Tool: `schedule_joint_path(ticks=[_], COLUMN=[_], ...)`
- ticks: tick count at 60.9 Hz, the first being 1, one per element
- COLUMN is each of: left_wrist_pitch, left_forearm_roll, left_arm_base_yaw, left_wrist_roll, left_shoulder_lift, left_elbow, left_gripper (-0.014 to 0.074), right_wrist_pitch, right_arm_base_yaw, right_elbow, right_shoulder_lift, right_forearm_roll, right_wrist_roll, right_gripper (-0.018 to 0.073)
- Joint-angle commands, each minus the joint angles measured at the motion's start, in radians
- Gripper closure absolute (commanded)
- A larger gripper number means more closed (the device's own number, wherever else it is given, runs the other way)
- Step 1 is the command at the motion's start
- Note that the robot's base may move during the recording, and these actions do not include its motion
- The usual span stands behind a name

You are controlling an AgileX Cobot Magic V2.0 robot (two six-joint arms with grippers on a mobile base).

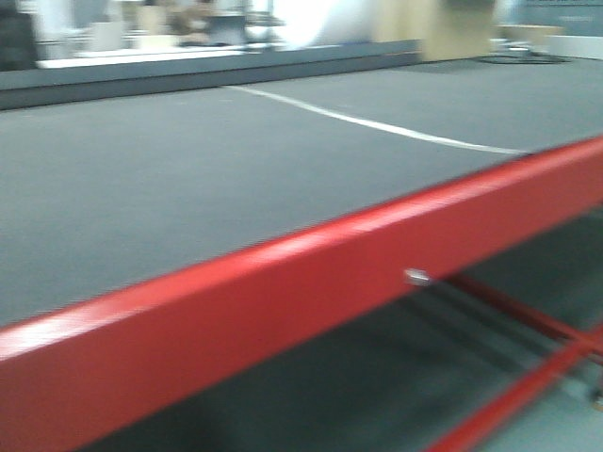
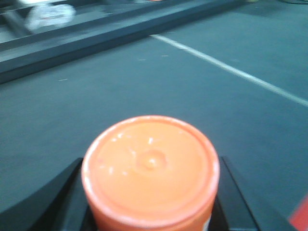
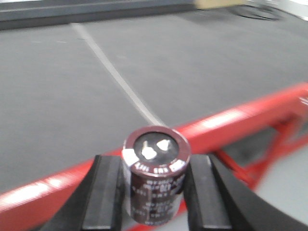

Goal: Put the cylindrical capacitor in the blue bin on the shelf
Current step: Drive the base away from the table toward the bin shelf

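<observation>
So the big grey surface [image 1: 188, 169] runs out beyond the red rail [image 1: 283, 311]. No shelf or blue bin in sight, and everything's blurry. The left gripper [image 2: 151, 197] is clamped on an orange-topped cylinder [image 2: 150, 163] on the grey side of the rail; no idea what that thing is. The right gripper [image 3: 154, 192] is closed snug on the cylindrical capacitor [image 3: 156, 168], which sits upright with its terminals up and lines up over the rail in the wrist view. My guess is it's kept upright so it drops cleanly into a bin.

Orange-topped cylinder [image 2: 150, 168], red beam [image 1: 283, 301], and grey surface [image 1: 141, 188] with white line [image 1: 377, 123] appear.
</observation>
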State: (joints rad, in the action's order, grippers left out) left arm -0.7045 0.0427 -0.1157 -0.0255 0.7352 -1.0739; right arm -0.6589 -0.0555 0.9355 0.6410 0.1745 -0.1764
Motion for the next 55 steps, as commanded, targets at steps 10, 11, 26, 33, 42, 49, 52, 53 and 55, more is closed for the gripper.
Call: schedule_joint_path(ticks=[10, 11, 26, 33, 42, 49, 52, 53, 55], left_wrist_pitch=[0.018, 0.018, 0.018, 0.018, 0.018, 0.018, 0.018, 0.018, 0.018], left_forearm_roll=[-0.001, -0.001, -0.001, -0.001, -0.001, -0.001, -0.001, -0.001, -0.001], left_arm_base_yaw=[-0.007, -0.007, -0.007, -0.007, -0.007, -0.007, -0.007, -0.007, -0.007], left_wrist_roll=[0.0, 0.0, 0.0, 0.0, 0.0, 0.0, 0.0, 0.0, 0.0], left_shoulder_lift=[-0.005, -0.005, -0.005, -0.005, -0.005, -0.005, -0.005, -0.005, -0.005], left_elbow=[-0.003, -0.003, -0.003, -0.003, -0.003, -0.003, -0.003, -0.003, -0.003], left_gripper=[0.0708, 0.0708, 0.0708, 0.0708, 0.0708, 0.0708, 0.0708, 0.0708, 0.0708], right_wrist_pitch=[0.037, 0.037, 0.037, 0.037, 0.037, 0.037, 0.037, 0.037, 0.037], right_arm_base_yaw=[-0.003, -0.003, -0.003, -0.003, -0.003, -0.003, -0.003, -0.003, -0.003], right_elbow=[-0.001, -0.001, -0.001, -0.001, -0.001, -0.001, -0.001, -0.001, -0.001], right_shoulder_lift=[-0.006, -0.006, -0.006, -0.006, -0.006, -0.006, -0.006, -0.006, -0.006], right_forearm_roll=[0.0, 0.0, 0.0, 0.0, 0.0, 0.0, 0.0, 0.0, 0.0], right_wrist_roll=[-0.008, -0.008, -0.008, -0.008, -0.008, -0.008, -0.008, -0.008, -0.008], right_gripper=[0.0721, 0.0721, 0.0721, 0.0721, 0.0721, 0.0721, 0.0721, 0.0721, 0.0721])
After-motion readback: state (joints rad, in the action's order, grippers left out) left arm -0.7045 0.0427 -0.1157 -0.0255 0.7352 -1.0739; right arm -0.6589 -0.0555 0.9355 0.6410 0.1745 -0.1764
